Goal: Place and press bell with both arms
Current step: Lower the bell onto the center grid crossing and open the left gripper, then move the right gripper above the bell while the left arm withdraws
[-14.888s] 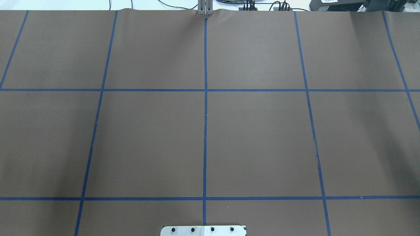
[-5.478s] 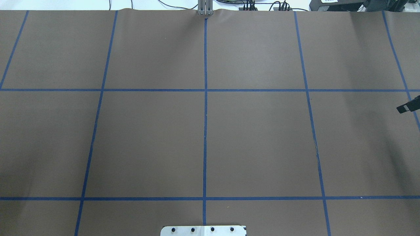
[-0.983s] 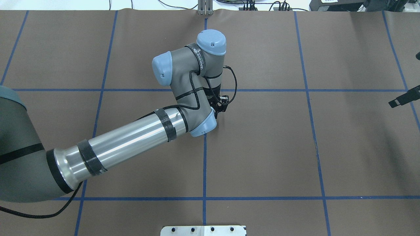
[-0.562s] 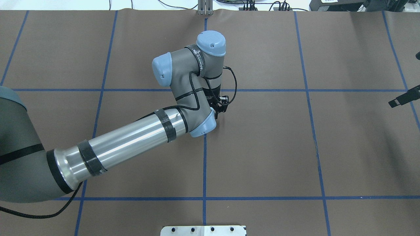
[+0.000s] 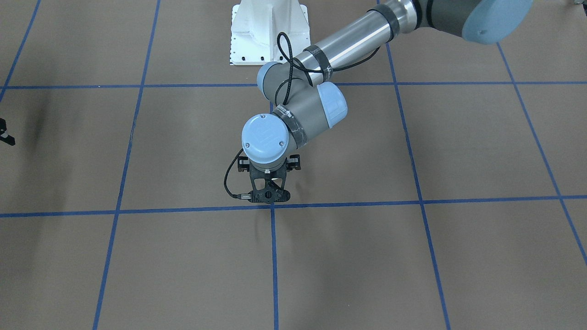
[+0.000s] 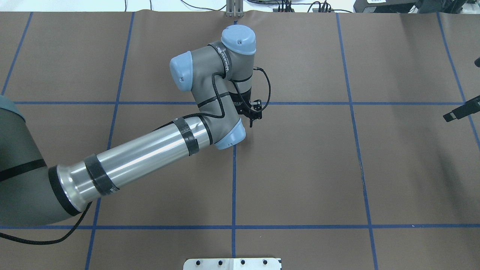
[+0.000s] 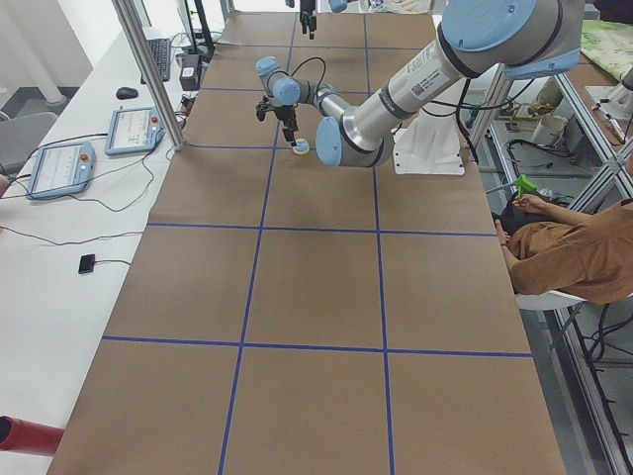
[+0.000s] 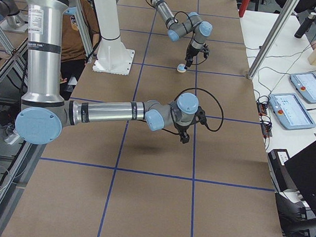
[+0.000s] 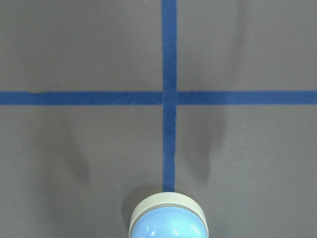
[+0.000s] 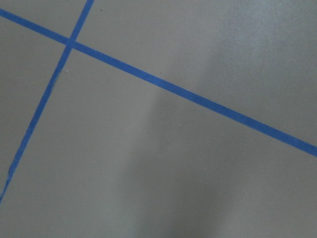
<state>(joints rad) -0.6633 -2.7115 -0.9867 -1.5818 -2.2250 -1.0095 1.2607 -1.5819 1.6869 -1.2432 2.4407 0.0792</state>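
1. The left arm [image 6: 150, 150] comes in from the left and bends down near the central tape crossing [image 9: 169, 97] on the brown table [image 6: 300, 168].
2. The left gripper [image 5: 269, 197] points straight down, just on the robot's side of that crossing. Its fingers appear spread. Two separate shadows lie on the table, one on each side of the tape line.
3. The bell [image 9: 168, 223], light blue with a cream base ring, stands upright on the tape line. It is just on the robot's side of the crossing, directly below the left gripper.
4. The right arm [image 8: 109, 111] stretches low over the table, well to the right of the crossing.
5. The right gripper [image 8: 184, 137] points down above the table. It is not possible to tell whether its fingers are spread or pressed together.
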